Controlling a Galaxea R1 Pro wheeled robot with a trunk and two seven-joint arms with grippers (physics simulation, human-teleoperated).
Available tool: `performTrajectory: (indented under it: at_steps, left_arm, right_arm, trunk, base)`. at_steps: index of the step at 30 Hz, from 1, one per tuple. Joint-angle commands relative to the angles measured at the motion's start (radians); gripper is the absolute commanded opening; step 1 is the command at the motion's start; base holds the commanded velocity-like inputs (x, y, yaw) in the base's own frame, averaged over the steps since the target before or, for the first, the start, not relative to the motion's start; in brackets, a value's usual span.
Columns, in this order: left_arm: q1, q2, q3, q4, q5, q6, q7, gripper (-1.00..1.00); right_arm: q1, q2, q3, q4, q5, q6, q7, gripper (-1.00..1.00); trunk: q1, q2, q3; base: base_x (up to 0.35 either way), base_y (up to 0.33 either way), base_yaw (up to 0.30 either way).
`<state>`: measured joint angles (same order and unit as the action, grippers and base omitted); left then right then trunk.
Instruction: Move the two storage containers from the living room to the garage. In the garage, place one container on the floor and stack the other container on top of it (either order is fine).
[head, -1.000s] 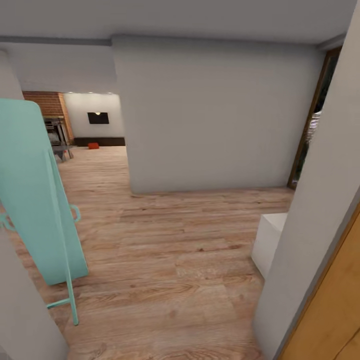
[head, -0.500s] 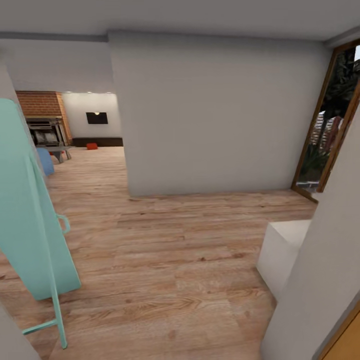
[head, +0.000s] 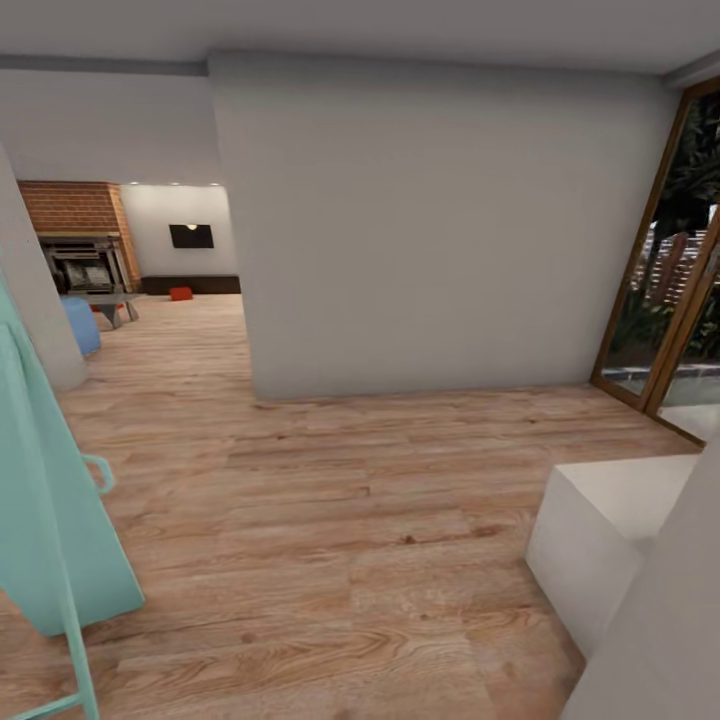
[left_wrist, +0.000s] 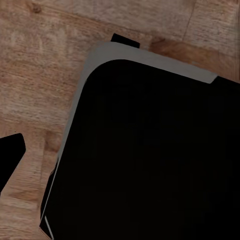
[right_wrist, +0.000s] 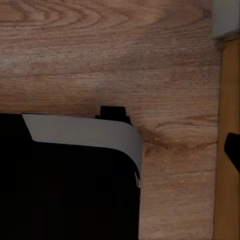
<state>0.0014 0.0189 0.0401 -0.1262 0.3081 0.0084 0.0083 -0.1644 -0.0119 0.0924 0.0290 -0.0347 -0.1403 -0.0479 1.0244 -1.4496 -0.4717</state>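
the left wrist view looks down on a dark, grey-edged part of the robot's base (left_wrist: 150, 145) over the wood-plank floor (left_wrist: 40, 60), and the right wrist view shows much the same body (right_wrist: 70, 185) above planks, with an orange-brown strip (right_wrist: 227, 125) along one side. a black sliver at the frame edge in each may be a fingertip, but i cannot tell how far either gripper is open, or whether it carries anything.

in the head view the robot stands in a hallway: a mint-green upright board (head: 45, 500) at the near left, a white block (head: 600, 530) at the near right, a grey wall (head: 420, 220) ahead, a glazed door (head: 680, 290) at the far right.

past the wall's left edge lies the living room, with brick fireplace (head: 75, 205) and black tv (head: 190, 236). one storage container (head: 181, 293) sits on its floor below the tv, well apart from the robot.

by my judgement the task is barely begun: nothing fetched, both carries and the stack remain.
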Motion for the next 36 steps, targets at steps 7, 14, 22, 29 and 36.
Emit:
performTrajectory:
  at_steps: [7,14,22,29,36]
  left_arm:
    - [0.0,0.001,0.004,-0.001,0.003,0.001,0.001,1.0]
    - [0.0,0.002,0.004,-0.001,0.003,0.001,0.001,1.0]
    - [0.0,0.002,0.004,-0.001,0.003,0.001,0.001,1.0]
    - [0.0,0.002,0.004,-0.001,0.003,0.001,0.001,1.0]
    - [0.0,0.003,0.004,-0.001,0.003,0.001,0.001,1.0]
  right_arm:
    - [-0.001,-0.002,0.008,0.003,-0.004,-0.005,-0.003,1.0]
    - [-0.001,-0.002,0.009,0.003,-0.004,-0.005,-0.002,1.0]
    - [-0.001,0.006,0.006,0.003,-0.005,-0.003,0.003,1.0]
    - [-0.001,0.006,0.006,0.003,-0.005,-0.003,-0.002,1.0]
    - [-0.001,0.007,0.006,0.003,-0.008,-0.004,-0.003,1.0]
  trunk:
    - [0.001,0.0,-0.001]
    - [0.001,0.0,-0.001]
    - [0.001,0.0,-0.001]
    - [0.001,0.0,-0.001]
    - [0.001,0.0,-0.001]
  base:
    - [0.328,0.0,0.0]
    - [0.328,0.0,0.0]
    - [0.328,0.0,0.003]
    - [0.328,0.0,0.179]
    - [0.328,0.0,0.271]
